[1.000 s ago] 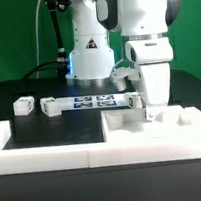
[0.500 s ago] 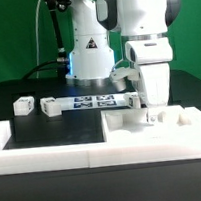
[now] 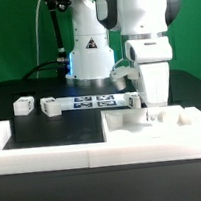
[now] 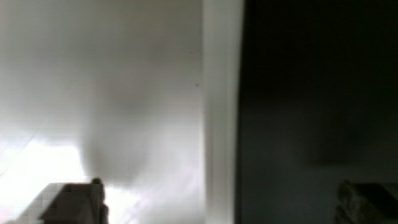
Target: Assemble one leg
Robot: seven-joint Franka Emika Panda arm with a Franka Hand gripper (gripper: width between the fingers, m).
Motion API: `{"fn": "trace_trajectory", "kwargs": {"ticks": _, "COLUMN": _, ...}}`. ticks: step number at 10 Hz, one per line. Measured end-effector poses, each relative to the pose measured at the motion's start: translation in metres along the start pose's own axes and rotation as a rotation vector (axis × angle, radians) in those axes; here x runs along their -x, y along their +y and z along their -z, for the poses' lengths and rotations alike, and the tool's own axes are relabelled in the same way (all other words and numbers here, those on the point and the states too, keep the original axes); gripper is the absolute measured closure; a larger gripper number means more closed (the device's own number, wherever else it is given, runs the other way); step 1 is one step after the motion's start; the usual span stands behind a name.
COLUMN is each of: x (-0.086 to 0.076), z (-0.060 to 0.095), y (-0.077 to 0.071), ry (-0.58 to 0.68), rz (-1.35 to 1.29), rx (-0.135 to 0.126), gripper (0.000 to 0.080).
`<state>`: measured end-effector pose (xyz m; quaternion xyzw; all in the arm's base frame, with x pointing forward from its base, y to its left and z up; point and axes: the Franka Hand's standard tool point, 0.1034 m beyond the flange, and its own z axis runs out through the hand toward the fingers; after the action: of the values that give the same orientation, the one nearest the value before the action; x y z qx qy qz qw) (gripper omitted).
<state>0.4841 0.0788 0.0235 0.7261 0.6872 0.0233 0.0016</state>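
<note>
Progress is early, in our judgement: no leg is fitted yet. We see the leg (image 3: 24, 105) lying loose on the black worktop (image 3: 51, 129) at the exterior view's left, well apart from the gripper (image 3: 153, 111) and not held. A second leg (image 3: 51, 107) lies near it, just beside the end of the marker board (image 3: 94, 101). Neither touches the panel (image 3: 126, 124), which lies flat at the exterior view's right.

The gripper hangs low over the panel, close to its far edge. We cannot tell from either view whether it touches the surface. In the wrist view the two fingers (image 4: 75, 203) stand wide apart, and between them we see only the white panel and the dark worktop beside its edge. The jaws are therefore apart and hold nothing.

Done, as far as we can see:
- The panel lies flat on the worktop.

Left to do, as we judge it:
- Move to a leg and grasp it.
- Carry it to the panel.
- Seat it in a hole and fasten it.

We cannot make out the holes at this resolution.
</note>
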Motion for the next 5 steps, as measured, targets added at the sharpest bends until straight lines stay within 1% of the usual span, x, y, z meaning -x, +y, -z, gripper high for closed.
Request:
{"fn": "trace_trajectory", "kwargs": {"ticks": 1, "x": -0.001, "z": 0.014, "y": -0.003, "ry": -0.003, "rz": -0.007, "rx": 0.016, "gripper": 0.0151}}
{"fn": "trace_trajectory", "kwargs": {"ticks": 3, "x": -0.004, "z": 0.039, "y": -0.015, "ry": -0.009, "rz": -0.065, "rx": 0.038, "gripper": 0.0151}}
{"fn": "trace_trajectory", "kwargs": {"ticks": 4, "x": -0.003, "z": 0.045, "y": -0.022, "ry": -0.012, "rz": -0.087, "rx": 0.043, "gripper": 0.0151}}
{"fn": "trace_trajectory", "kwargs": {"ticks": 5, "x": -0.002, "z": 0.042, "y": -0.022, "ry": -0.012, "rz": -0.086, "rx": 0.038, "gripper": 0.0151}}
